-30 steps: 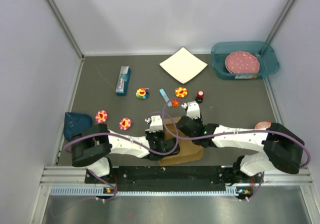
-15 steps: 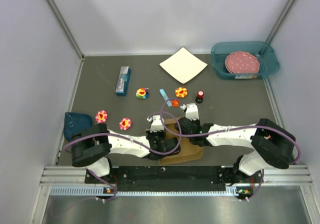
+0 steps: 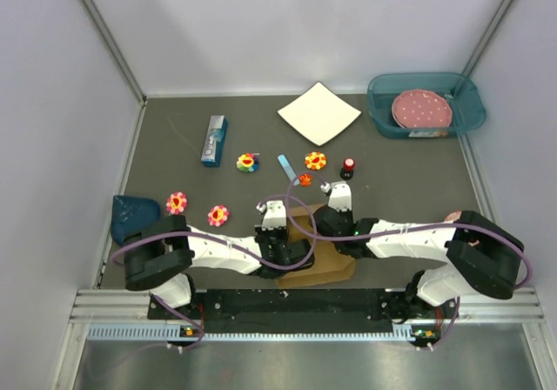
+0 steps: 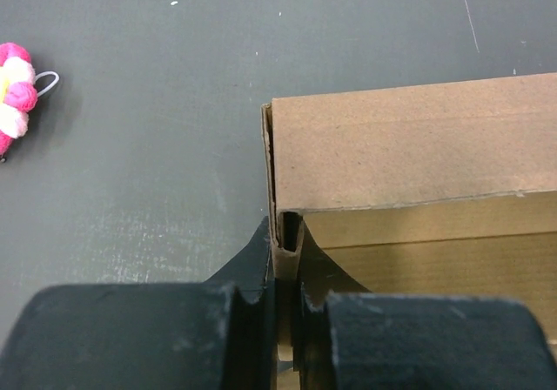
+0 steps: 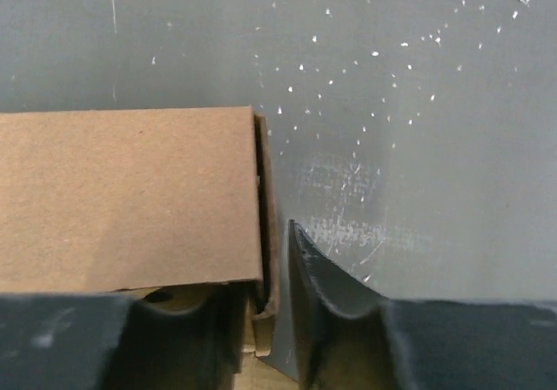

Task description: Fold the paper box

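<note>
A plain brown cardboard paper box (image 3: 329,265), partly folded with its side walls standing and its top open, lies at the middle of the near edge of the dark grey tabletop (image 3: 174,151), between the two arms. The left gripper (image 4: 283,235) has its black fingers pressed together on the box's thin upright left wall at a corner. The right gripper (image 5: 268,272) straddles the right wall with a finger close on either side; whether it already pinches the wall cannot be told. The card looks light and fairly stiff, likely to bend cleanly along its creases but to buckle or slide on the tabletop if pushed off-line, so the wall edges near the corners seem the safest hold. Just beyond the box lie small yellow-orange and multicoloured flower toys (image 3: 218,215), and to its left pink ones. Toward the far edge are a small blue carton (image 3: 214,140), a white square sheet (image 3: 318,113) and, in the far right corner, a teal tray (image 3: 381,116).
</note>
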`<state>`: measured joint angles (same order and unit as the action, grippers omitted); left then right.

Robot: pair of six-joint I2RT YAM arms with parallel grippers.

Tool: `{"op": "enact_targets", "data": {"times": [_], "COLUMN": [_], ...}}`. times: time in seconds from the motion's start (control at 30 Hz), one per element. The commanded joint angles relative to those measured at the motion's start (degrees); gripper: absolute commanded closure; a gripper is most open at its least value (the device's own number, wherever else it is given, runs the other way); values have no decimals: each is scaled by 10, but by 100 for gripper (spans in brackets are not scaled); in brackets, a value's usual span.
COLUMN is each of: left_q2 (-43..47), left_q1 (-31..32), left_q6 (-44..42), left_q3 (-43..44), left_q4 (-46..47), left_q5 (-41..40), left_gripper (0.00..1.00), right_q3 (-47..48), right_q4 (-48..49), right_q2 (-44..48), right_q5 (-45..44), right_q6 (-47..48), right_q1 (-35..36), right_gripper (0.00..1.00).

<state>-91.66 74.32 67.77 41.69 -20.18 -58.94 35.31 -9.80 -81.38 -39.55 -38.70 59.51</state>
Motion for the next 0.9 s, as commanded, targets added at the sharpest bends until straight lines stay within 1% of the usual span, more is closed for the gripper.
{"op": "enact_targets", "data": {"times": [0.0,0.1,0.2,0.37,0.47,0.67,0.73,0.77,0.8,0.87], "left_q2": [-5,-5,-5,-3,-2,-3,-3,-4,-2,0], "left_q1": [6,6,6,6,6,6,6,6,6,6], "left_q6": [-11,-9,-8,-11,-12,-13,-13,-13,-13,-13], "left_q3": [8,5,3,4,4,7,6,7,7,6], "left_q4": [-19,-19,-18,-19,-19,-20,-19,-20,-19,-20], "left_q5": [37,39,39,40,41,45,46,46,45,44], "left_gripper": [100,100,100,100,100,100,100,100,100,100], "right_q3": [-8,-2,8,27,28,18,19,20,22,21], "right_q4": [-24,-32,-36,-36,-27,16,30,32,32,36], "right_q2": [46,66,85,84,70,53,43,39,36,32], "right_q5": [-8,-17,-21,-25,-23,-16,-5,-3,1,5], "right_q6": [-9,-7,3,18,23,28,33,35,34,32], "right_q1": [-3,-4,-5,-16,-25,-33,-34,-35,-35,-35], "right_gripper": [68,62,60,60,62,71,82,90,100,100]}}
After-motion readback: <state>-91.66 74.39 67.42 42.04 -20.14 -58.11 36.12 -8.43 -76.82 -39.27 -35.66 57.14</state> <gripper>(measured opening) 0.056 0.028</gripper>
